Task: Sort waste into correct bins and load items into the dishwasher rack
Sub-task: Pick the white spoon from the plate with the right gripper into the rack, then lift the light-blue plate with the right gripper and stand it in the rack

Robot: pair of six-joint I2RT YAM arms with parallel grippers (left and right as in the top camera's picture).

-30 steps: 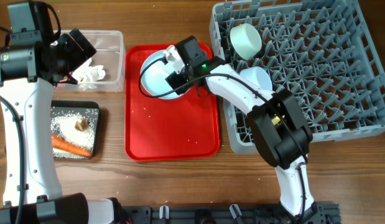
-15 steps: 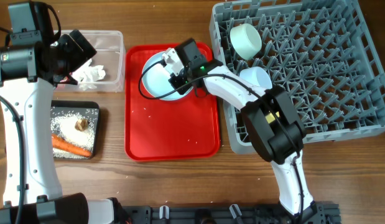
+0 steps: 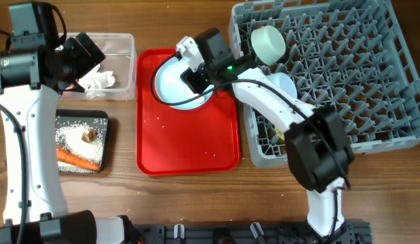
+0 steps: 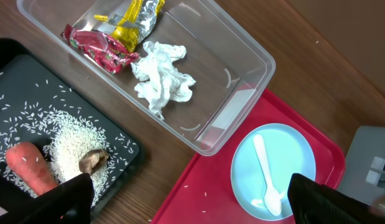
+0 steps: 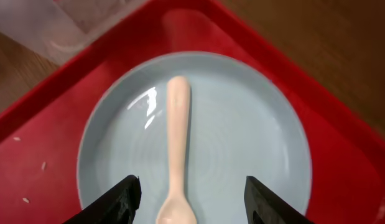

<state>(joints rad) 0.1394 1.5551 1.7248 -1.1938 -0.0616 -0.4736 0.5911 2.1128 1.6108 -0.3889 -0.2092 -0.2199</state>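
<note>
Since a second ago the right arm has carried its wrist toward the far end of the red tray (image 3: pixel 189 146), and its elbow has slid rightward over the rack. The left arm has not budged.

Nearest me, off to the left of the red tray's near half, sits the black tray (image 4: pixel 18 81). It holds a heap of rice (image 4: pixel 68 140), with the carrot (image 4: pixel 29 169) along the heap's near side and the brown scrap (image 4: pixel 92 160) resting on the grains. A few stray grains dot the red tray's bare floor.

On the red tray's far half the plate (image 5: pixel 242 143) lies flat, with the spoon (image 5: pixel 178 143) along its middle. The right gripper (image 5: pixel 192 199) hovers over that plate with its fingers about half open, one on each side of the spoon's bowl end, grasping nothing. I cannot tell whether the tips touch the plate.

Just left of the red tray's far corner is the clear tub (image 4: pixel 242 62). Inside it are the crumpled napkin (image 4: pixel 162 78), the red wrapper (image 4: pixel 99 48) and the yellow wrapper (image 4: pixel 139 15). The left gripper (image 4: pixel 191 193) hangs above the tub's end away from the red tray — released, with nothing between its fingers.

Right beside the red tray's right edge stands the dishwasher rack (image 3: pixel 359 81). A pale bowl (image 3: pixel 267 42) is tipped on its side near the far corner closest to the red tray. A second bowl (image 3: pixel 283 85) sits nearer, partly hidden by the right arm.
</note>
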